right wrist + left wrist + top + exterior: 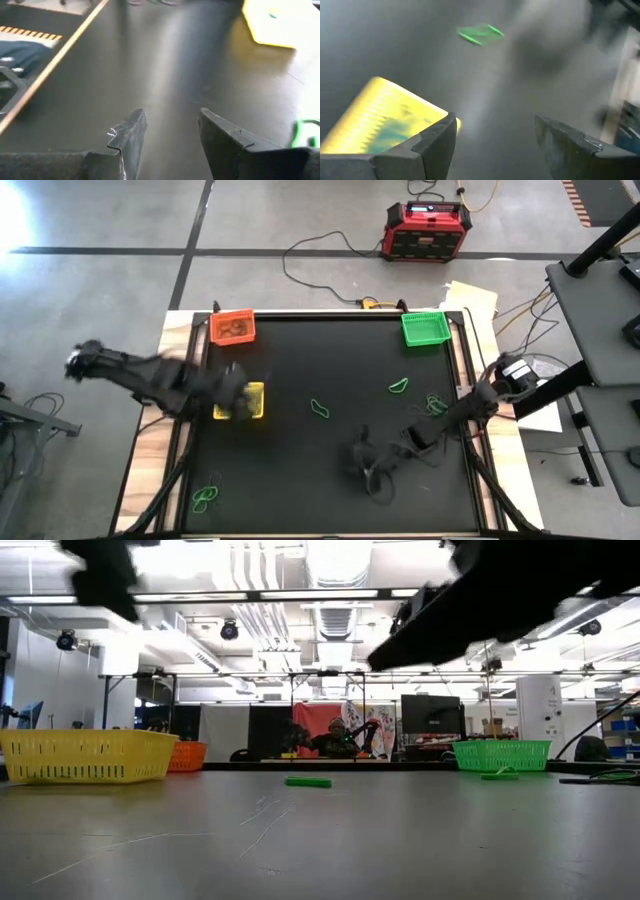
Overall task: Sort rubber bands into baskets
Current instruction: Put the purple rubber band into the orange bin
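Observation:
The yellow basket point(243, 402) stands at the black mat's left, the orange basket point(232, 327) at the far left corner and the green basket point(424, 328) at the far right corner. Green rubber bands lie loose on the mat: one at the middle point(320, 410), two toward the right point(398, 386) point(436, 402), one near the front left point(205, 498). My left gripper point(495, 125) hovers open over the yellow basket point(380, 120), which holds green bands. My right gripper point(172, 117) stands open above the mat's near right part point(362, 462), with nothing between its fingers.
A red-and-black box point(425, 230) with cables sits on the floor beyond the table. Sheets of paper point(472, 295) lie past the far right corner. Wooden strips point(160, 420) border the mat. Bare mat lies between the baskets and along the near edge.

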Controlling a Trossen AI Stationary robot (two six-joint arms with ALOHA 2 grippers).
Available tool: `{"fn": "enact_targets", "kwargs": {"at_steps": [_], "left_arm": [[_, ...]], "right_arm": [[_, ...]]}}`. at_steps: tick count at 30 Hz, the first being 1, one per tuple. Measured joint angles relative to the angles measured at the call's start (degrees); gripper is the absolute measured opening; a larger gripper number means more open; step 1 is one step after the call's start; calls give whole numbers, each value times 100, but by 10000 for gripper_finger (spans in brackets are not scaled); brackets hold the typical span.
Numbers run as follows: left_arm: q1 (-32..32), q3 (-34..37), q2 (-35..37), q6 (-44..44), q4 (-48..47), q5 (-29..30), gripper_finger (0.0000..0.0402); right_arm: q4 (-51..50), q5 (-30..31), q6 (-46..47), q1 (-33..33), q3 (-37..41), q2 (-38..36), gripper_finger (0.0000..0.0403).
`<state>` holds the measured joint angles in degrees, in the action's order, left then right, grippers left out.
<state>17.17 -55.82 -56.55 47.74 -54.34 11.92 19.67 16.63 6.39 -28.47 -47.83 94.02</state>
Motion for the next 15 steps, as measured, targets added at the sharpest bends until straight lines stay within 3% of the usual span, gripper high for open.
{"fn": "enact_targets", "kwargs": {"at_steps": [4,7,11,15], "left_arm": [[2446,180,-268,1717,569,778,248],[3809,193,-698,2898,1003,1412,248],[4855,133,-1431,4812,962,1461,248],[5081,117,-2112,6112,730,425,240]], "right_arm": [[-13,278,159,-403,-231,190,176],[62,374,344,-559,-468,391,176],[43,443,562,-682,-807,729,176],[15,438,653,-776,-1251,1142,176]]}}
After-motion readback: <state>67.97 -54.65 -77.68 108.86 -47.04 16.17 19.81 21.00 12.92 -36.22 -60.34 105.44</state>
